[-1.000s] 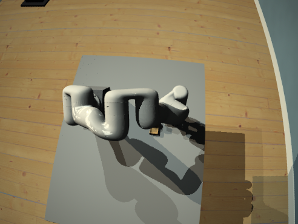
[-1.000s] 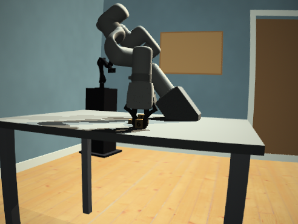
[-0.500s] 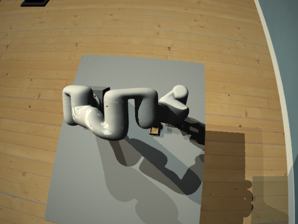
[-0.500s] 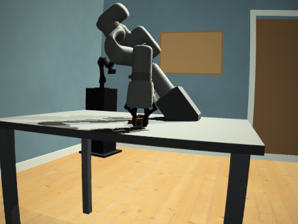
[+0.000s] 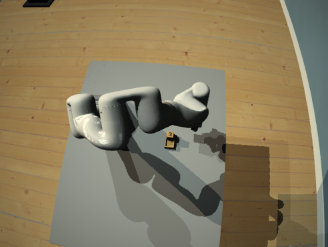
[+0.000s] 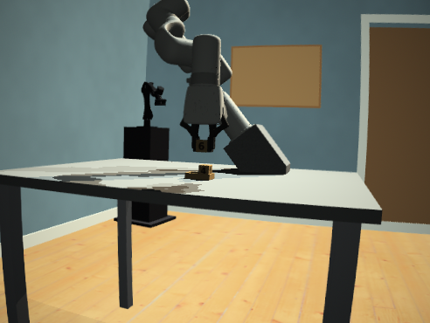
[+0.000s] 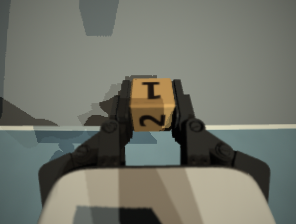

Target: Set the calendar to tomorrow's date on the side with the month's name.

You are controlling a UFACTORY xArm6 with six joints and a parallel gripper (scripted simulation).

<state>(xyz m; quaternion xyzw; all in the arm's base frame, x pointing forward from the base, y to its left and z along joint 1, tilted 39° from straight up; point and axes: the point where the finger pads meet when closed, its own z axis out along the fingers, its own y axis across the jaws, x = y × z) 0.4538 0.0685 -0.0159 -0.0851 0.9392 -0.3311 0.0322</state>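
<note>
My gripper (image 6: 202, 145) (image 7: 151, 92) is shut on one wooden date cube (image 6: 201, 146) (image 7: 152, 104) and holds it in the air, well above the table. In the wrist view the cube shows a 1 on one face and a 2 on the face below; the exterior camera sees a 6. The small wooden tray (image 5: 170, 145) (image 6: 191, 175) lies flat on the grey table (image 5: 100, 200) (image 6: 284, 188). The other cube (image 5: 170, 135) (image 6: 204, 168) stands in it with a 3 on top. In the top view the arm hides the held cube.
The arm's dark wedge-shaped base (image 6: 258, 150) stands on the table behind the tray. The table's edge (image 7: 240, 127) runs just under the held cube in the wrist view. A black pedestal (image 6: 146, 144) with a small robot arm is on the floor beyond the table.
</note>
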